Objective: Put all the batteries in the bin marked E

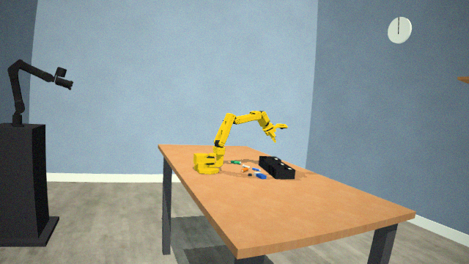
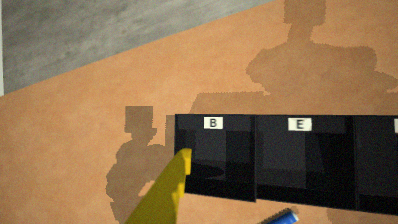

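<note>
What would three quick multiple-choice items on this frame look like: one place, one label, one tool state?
1. Where is the tool?
A. above the bins
B. resting on the table
C. beside the arm's base

2. Which bin label sits directly right of B in the wrist view?
A. C
B. E
C. A

3. What state is the tool in?
A. shut on a battery
B. shut, holding nothing
C. open, holding nothing

Key: 1 A, it hangs in the air over the black bins. 2 B, the E tag is on the next compartment. 3 C, its jaws are spread wide with nothing between.
</note>
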`<state>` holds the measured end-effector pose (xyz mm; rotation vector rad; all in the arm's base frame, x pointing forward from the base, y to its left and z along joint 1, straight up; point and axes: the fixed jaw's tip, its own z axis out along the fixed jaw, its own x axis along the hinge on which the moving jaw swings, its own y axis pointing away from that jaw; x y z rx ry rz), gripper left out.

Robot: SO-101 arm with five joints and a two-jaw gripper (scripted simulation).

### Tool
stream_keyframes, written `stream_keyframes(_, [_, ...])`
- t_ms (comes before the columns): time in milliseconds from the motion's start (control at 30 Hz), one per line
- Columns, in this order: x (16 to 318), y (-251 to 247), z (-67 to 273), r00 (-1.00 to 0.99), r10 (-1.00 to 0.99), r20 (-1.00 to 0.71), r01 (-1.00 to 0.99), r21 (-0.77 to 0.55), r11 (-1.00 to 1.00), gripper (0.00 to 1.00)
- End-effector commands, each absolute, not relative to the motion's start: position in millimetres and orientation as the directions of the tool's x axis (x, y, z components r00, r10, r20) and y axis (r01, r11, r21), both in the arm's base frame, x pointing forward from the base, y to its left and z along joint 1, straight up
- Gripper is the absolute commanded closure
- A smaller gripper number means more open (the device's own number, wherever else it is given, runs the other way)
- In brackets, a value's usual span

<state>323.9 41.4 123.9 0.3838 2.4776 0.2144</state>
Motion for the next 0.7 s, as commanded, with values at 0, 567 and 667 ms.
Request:
stream_keyframes(0, [322.5, 41.9, 148.3, -0.728, 0.312, -0.610, 0.190, 0.257, 0.947, 0.02])
stream_keyframes(567, [283.5, 22.9, 123.7, -0.859, 0.038, -0.510, 0.018, 0.043, 0.999, 0.23])
stream_keyframes(667, [269.2, 17.4, 115.9, -0.887, -0.050, -0.459, -0.052, -0.009, 0.999, 0.30])
